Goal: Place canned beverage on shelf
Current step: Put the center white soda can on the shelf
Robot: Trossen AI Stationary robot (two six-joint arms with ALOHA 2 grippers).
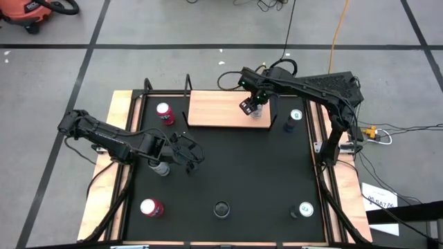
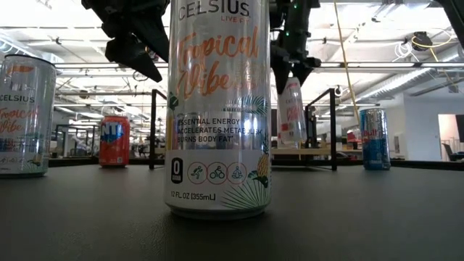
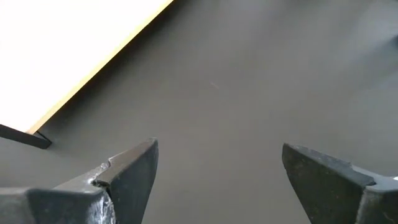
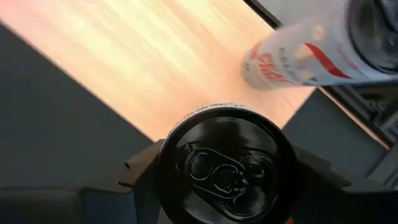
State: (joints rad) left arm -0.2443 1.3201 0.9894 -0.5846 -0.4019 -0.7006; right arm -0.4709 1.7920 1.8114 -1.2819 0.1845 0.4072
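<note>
On the black counter point(image 1: 228, 166), your right pincer point(image 1: 255, 105) grips a white-and-red beverage can point(image 4: 225, 163) over the shelf point(image 1: 218, 108) at twelve o'clock; your left pincer point(image 3: 217, 180) gapes empty.

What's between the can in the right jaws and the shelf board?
Nothing visible directly. The right gripper holds the can over the shelf edge, with wood ahead of it. A white-and-red can sits on the board near a corner, off to one side. The left gripper waits, open, over the table.
</note>
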